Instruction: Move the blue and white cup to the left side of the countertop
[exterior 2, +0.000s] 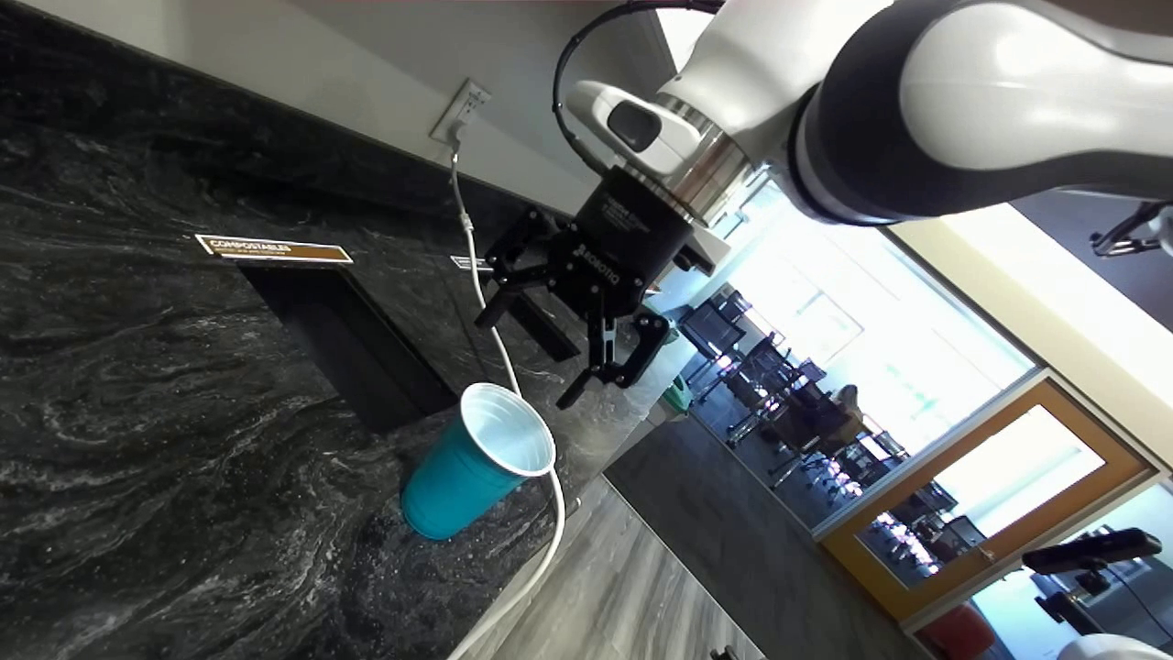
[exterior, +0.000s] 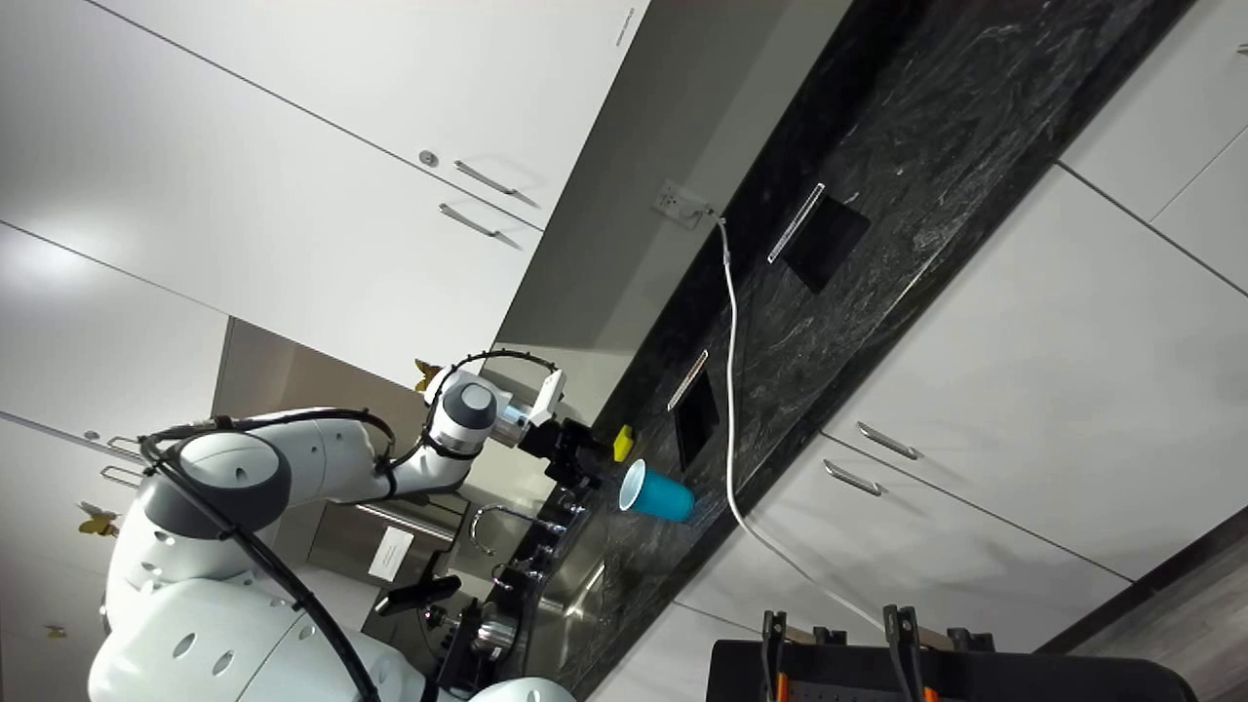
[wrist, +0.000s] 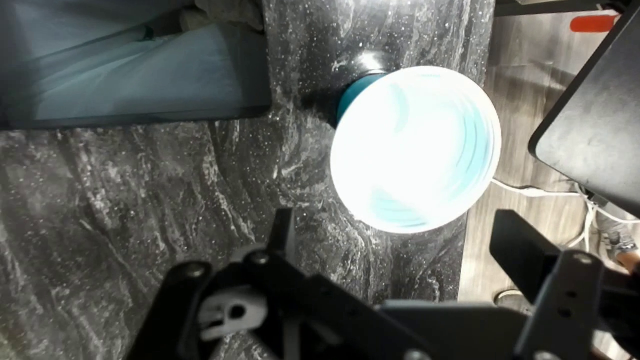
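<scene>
The blue and white cup (exterior 2: 458, 486) is stood upright on the dark marbled worktop (exterior 2: 183, 440), near its front edge and just beside a rectangular opening (exterior 2: 348, 344) (a "COMPOSTABLES" sign (exterior 2: 275, 249) is fixed at one end). The end effector (exterior 2: 530, 353) is held near the cup, apart from it, with its fingers spread wide. A white cable (exterior: 731, 390) is draped over the front edge.
</scene>
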Robot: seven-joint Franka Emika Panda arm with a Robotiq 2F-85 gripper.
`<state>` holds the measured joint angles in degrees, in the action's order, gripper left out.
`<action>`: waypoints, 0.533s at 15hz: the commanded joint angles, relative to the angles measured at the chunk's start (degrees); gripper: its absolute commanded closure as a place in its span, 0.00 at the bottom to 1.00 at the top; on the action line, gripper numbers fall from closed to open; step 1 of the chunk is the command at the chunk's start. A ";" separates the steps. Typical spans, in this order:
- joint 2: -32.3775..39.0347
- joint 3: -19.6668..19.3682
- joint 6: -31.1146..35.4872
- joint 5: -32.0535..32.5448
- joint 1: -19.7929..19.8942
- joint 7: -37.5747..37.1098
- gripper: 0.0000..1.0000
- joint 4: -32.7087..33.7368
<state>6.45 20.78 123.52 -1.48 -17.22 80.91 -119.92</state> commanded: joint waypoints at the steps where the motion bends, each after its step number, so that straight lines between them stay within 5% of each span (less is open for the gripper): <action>1: -5.13 -0.15 -0.41 -1.46 -0.01 0.45 0.00 -2.30; 8: -5.16 -0.74 -0.16 -0.46 -0.52 -0.05 0.00 -1.95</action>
